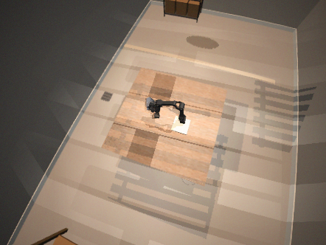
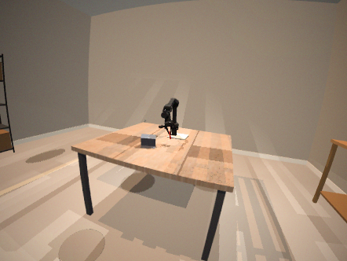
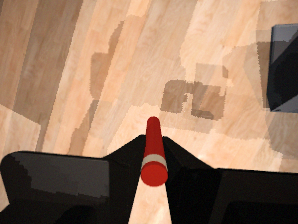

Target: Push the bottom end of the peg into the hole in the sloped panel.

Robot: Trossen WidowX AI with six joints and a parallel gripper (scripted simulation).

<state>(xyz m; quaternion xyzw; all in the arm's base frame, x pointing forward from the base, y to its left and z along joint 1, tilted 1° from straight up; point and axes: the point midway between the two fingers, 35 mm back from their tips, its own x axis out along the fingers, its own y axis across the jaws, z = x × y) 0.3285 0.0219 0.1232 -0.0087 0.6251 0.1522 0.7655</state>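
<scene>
A round red peg (image 3: 153, 173) (image 2: 169, 135) with a pale grey band near its near end is held between the black fingers. My gripper (image 3: 153, 140) is shut on the peg, whose far end points away from the wrist camera, over the wooden table. In the exterior view the peg hangs below the gripper, slightly tilted. The dark blue-grey block with the sloped panel (image 2: 148, 140) (image 3: 287, 65) (image 1: 148, 102) stands left of the peg in the exterior view and at the right edge of the wrist view, apart from the peg. Its hole cannot be made out.
The wooden table (image 1: 147, 147) (image 2: 204, 173) carries the arm and the block. A white plate (image 1: 181, 128) (image 2: 181, 136) lies at the arm's base. Shadows of the arm fall on the wood. Shelves (image 1: 182, 9) (image 2: 5, 104) stand away from the table.
</scene>
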